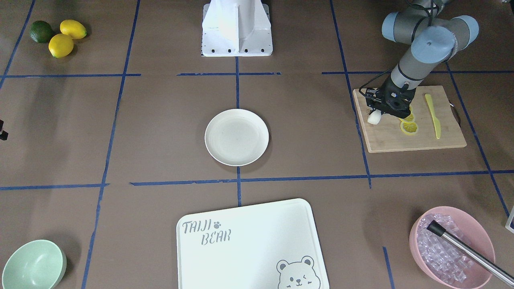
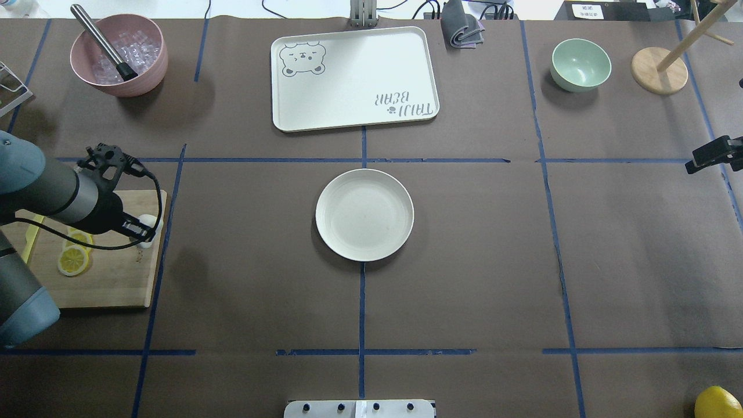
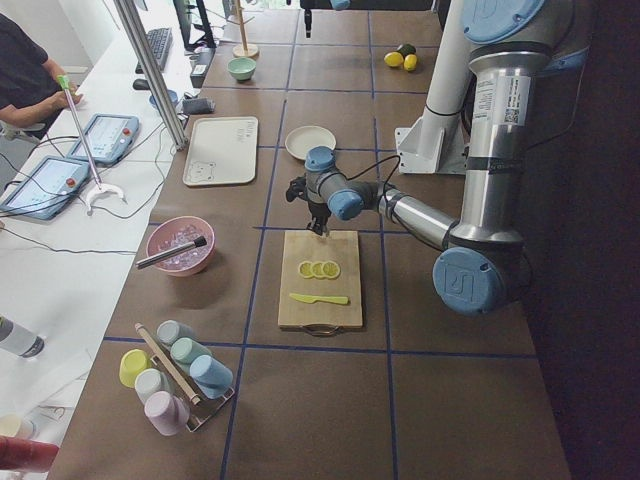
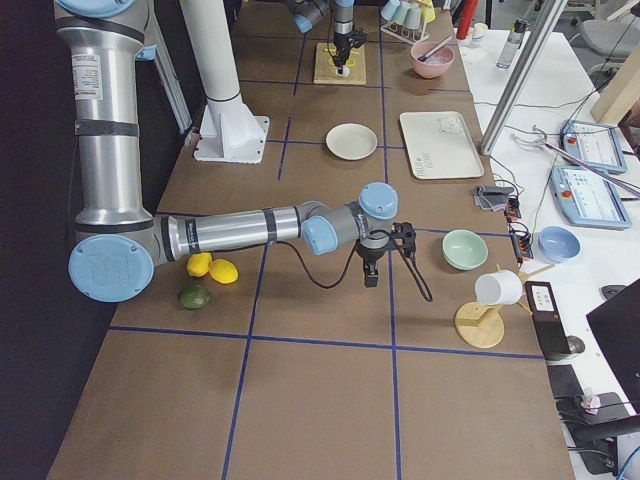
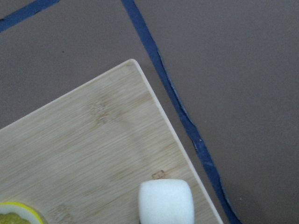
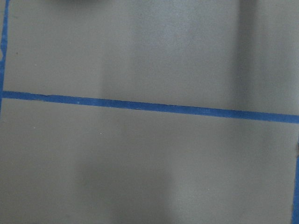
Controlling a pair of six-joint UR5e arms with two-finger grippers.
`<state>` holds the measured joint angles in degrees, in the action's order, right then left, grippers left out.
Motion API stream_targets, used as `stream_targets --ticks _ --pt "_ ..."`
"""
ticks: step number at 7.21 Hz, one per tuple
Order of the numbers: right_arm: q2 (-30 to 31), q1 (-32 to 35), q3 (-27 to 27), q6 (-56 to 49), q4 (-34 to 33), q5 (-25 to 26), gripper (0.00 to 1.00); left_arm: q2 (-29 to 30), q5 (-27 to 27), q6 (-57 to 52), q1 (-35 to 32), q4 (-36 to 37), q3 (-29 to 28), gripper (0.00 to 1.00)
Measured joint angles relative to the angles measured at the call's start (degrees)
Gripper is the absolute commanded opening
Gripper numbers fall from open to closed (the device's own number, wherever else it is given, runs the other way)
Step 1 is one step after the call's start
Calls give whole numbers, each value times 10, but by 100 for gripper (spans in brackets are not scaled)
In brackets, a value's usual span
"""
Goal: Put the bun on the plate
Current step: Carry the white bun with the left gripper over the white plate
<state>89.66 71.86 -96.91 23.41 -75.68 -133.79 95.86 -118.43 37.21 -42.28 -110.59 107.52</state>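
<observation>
Front view: left claw (image 1: 378,112) is down at the plate-side edge of the wooden board (image 1: 413,138). The bun (image 1: 374,117) is right at its tips and the lemon slices (image 1: 408,127) are just beside. The plate (image 1: 236,137) sits mid-tabletop (image 1: 160,120), well apart. Overhead: the fingers (image 2: 134,225) cross the bun with white showing either side. I can't tell if they're pinching it or just spread around it. Right claw (image 2: 713,154) is at the far right edge, and I can't tell if it's spread or pressed together. Left side view: wrist hides the bun. Right side view: right claw points down over bare tabletop, with nothing visible in it. Left wrist cam: bun at frame bottom, by the board's edge, no fingers in shot. Right wrist cam: only brown paper and blue tape (image 6: 140,106). My read: the bun looks light, soft and matte, so it's grippy but squashable. I'd hold it across the rounded sides, mid-height, with low force.
</observation>
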Motion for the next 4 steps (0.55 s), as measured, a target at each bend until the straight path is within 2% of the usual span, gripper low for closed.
stream_targets --ticks 2,4 --pt "6 4 -3 -1 0 -1 100 102 5 146 35 25 1 31" --pt "11 4 -4 -1 0 -1 100 215 59 269 98 107 -7 31"
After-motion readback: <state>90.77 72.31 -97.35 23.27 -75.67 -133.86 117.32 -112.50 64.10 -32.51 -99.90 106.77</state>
